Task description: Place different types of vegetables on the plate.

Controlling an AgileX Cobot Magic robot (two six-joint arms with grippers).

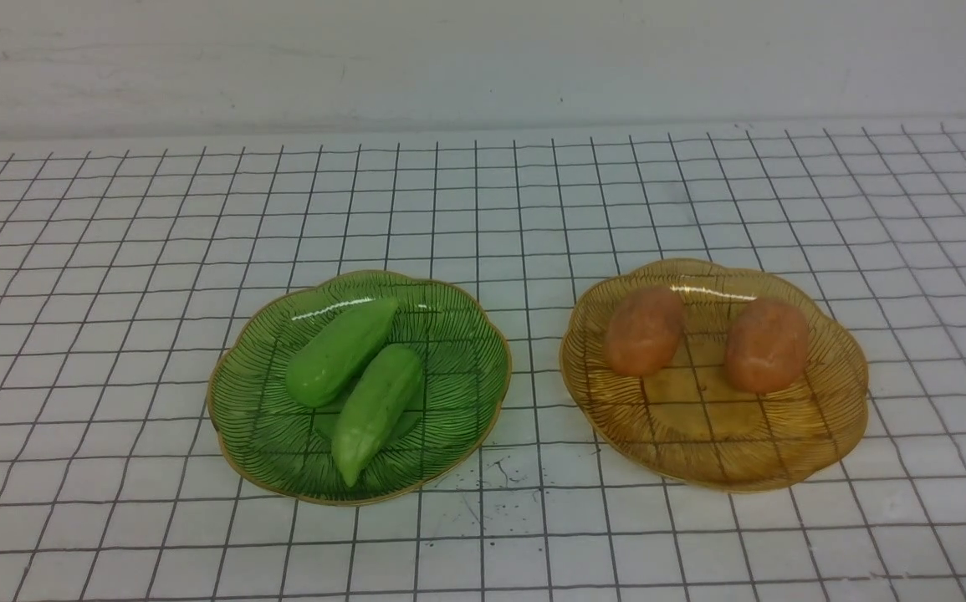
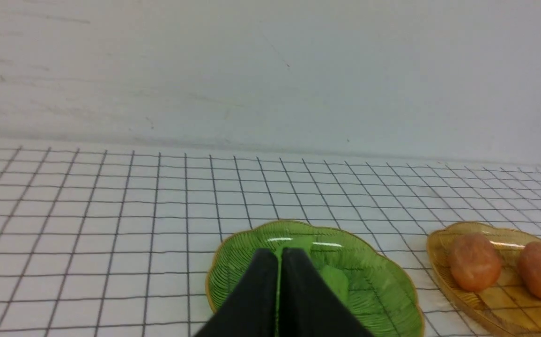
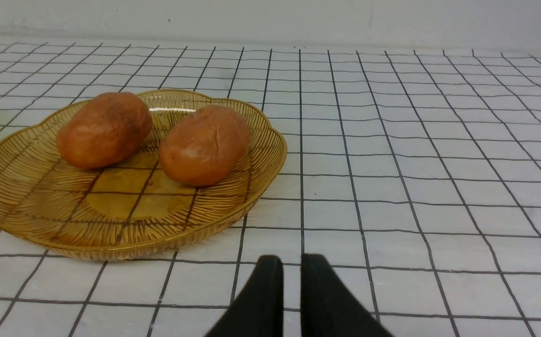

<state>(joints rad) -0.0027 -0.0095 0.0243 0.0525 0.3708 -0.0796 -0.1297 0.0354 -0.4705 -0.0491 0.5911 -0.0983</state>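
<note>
Two transparent scalloped glass plates with thin gold rims sit side by side, apart, on the white bench [image 1: 115,251] ruled with a black grid. In the front view the green plate [image 1: 457,393] lies on the robot's left and the amber plate [image 1: 825,401] on its right, with a strip of bare grid between them.

On the green plate lie two light-green tapered cucumber-like pieces. The farther cucumber [image 1: 339,351] and the nearer cucumber [image 1: 375,411] both run diagonally, side by side and touching or nearly so along their lengths; the nearer one points its narrow tip toward the plate's near rim.

On the amber plate rest two orange-brown oval potato-like lumps, both in the plate's far half. The left potato [image 1: 643,331] and the right potato [image 1: 766,345] lie near each other but apart, with clear amber glass showing between them.

Neither arm appears in the front view. In the left wrist view the left gripper [image 2: 279,255] has its black jaws pressed together with nothing between them, raised in front of the green plate's near side and hiding part of the cucumbers. In the right wrist view the right gripper [image 3: 287,262] shows its black jaws almost together, a narrow slit between the tips, empty, above bare bench just beside the amber plate.
</note>
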